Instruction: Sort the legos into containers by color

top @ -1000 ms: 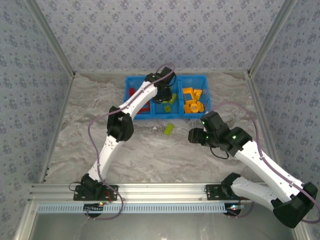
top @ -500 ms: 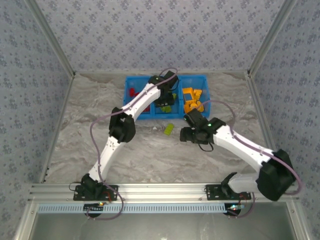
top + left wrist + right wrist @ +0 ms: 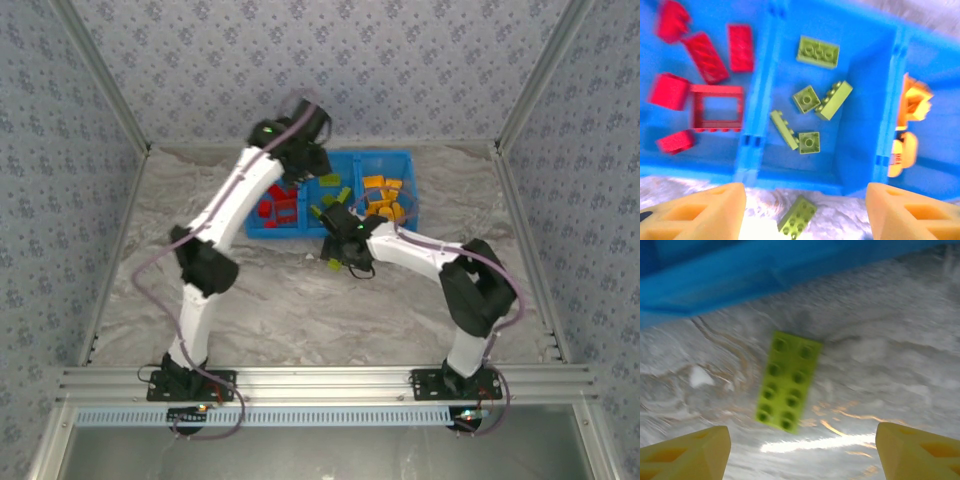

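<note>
right hand (image 3: 802,442) reached loose green lego (image 3: 787,381); wrist view shows studs (image 3: 774,369).

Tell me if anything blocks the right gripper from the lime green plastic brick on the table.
Nothing visible does. The lime green plastic brick lies alone on the marbled table, bare surface between it and the open right gripper; the blue plastic bin stands beyond it.
</note>
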Robot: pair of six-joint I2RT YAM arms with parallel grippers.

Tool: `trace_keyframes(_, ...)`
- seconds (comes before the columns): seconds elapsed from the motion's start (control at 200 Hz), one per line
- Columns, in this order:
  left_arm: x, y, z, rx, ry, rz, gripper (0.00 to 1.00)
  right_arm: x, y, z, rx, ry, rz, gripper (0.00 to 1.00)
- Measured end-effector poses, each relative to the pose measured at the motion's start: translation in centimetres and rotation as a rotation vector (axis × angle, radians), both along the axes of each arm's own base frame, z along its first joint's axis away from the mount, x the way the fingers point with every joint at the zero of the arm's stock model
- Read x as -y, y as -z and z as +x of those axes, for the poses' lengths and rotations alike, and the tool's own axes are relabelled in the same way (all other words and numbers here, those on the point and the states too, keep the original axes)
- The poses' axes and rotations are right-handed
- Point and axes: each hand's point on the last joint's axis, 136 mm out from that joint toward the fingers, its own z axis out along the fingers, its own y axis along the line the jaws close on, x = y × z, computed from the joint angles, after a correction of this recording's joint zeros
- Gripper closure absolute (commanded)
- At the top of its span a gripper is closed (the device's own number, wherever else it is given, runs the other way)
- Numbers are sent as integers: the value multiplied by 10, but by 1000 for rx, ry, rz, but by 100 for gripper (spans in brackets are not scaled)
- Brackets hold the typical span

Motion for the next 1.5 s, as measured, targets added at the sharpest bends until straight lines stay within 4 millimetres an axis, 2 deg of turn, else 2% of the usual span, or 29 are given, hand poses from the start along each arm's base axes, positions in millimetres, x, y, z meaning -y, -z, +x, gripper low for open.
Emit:
trace_keyframes(0.075,-38,-36,-19,46,-53,-39,35,-9,4,7,-14,35,-5,24)
trace_keyframes(0.11,-55,-45,-29,56,-77,-47,35,-10,7,8,-27,53,-13,24)
trace_keyframes(0.175,-80,-47,-47,55,-106,-46,35,-10,17,9,-59,85,-32,27)
trace_keyframes(0.245,-97,-35,-69,28,-115,-36,35,-7,28,8,-92,112,-55,31)
trace_keyframes(0.355,-111,8,-102,-58,-95,-44,35,1,42,2,-146,149,-99,34)
trace_keyframes(0.425,-119,36,-125,-109,-76,-67,35,2,48,1,-165,164,-110,42)
trace_keyframes(0.495,-128,54,-148,-137,-60,-96,35,2,51,0,-175,175,-114,47)
trace_keyframes(0.725,-137,67,-215,-67,26,-247,31,-7,49,9,-168,179,-110,72)
trace_keyframes(0.854,-142,88,-241,-87,24,-290,30,-6,43,8,-160,155,-141,74)
trace_keyframes(0.949,-143,92,-246,-93,20,-301,31,-10,26,10,-114,92,-201,74)
trace_keyframes(1.129,-143,91,-241,-95,19,-287,30,-38,-37,26,59,-59,-275,74)
trace_keyframes(1.229,-140,81,-230,-78,25,-275,30,-30,-56,45,95,-73,-323,75)
trace_keyframes(1.344,-135,77,-216,-65,28,-267,30,-8,-60,81,110,-52,-404,74)
trace_keyframes(1.499,-131,72,-207,-46,37,-270,30,18,-39,120,76,-47,-496,74)
